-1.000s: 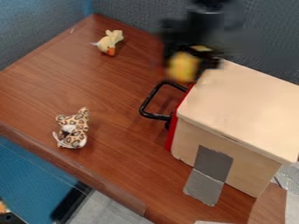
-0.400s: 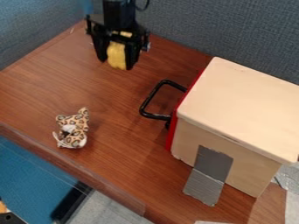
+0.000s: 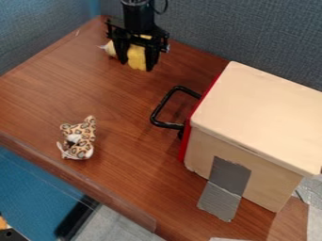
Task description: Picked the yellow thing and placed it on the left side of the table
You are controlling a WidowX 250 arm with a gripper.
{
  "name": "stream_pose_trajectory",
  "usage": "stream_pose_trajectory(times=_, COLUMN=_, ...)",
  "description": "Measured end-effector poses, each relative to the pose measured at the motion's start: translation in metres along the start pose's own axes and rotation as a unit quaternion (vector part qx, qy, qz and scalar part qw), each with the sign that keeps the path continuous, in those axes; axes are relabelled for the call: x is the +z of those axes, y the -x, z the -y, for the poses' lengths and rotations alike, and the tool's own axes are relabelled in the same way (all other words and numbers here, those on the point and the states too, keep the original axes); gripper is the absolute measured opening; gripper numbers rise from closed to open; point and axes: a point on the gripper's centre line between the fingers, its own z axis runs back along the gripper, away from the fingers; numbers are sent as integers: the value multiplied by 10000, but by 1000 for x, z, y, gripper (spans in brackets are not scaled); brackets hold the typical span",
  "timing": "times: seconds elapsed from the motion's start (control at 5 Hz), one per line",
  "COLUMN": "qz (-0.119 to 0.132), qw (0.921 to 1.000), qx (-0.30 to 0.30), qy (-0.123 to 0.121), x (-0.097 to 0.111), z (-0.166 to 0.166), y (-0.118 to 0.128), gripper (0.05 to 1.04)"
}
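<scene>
A wooden box with a black handle stands at three o'clock on the worktop; a spotted toy lies at eight. Near eleven, the claw, slightly farther toward three o'clock than a moment ago, grips the yellow thing, its long axis roughly twelve-to-six. A pale toy is partly hidden behind.

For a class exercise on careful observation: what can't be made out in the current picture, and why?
All in the camera view:
- Yellow thing: its sides, hidden by the pincer.
- Pale yellow thing behind it: mostly hidden by the pincer.
- Box: its inside, hidden by lid and walls; right end, cut off by the edge.
- Lower-left corner object: cut off by the edge.
</scene>
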Motion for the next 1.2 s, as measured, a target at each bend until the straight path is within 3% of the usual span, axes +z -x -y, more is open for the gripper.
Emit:
stream_pose_trajectory(times=0.4, qz=-252, qw=9993, qx=-92, qy=-277, x=-33, z=9, y=-16, gripper=751)
stream_pose_trajectory(times=0.6, qz=-507, qw=9980, qx=-217, qy=-319, x=-47, z=15, y=-12, gripper=752)
stream_pose_trajectory(times=0.8, qz=-515, qw=9977, qx=-259, qy=-368, x=-47, z=14, y=-12, gripper=825)
stream_pose_trajectory(times=1.0, qz=-599, qw=9972, qx=-246, qy=-375, x=-48, z=14, y=-8, gripper=1012)
stream_pose_trajectory(times=1.2, qz=-622, qw=9972, qx=-239, qy=-343, x=-39, z=14, y=0, gripper=1009)
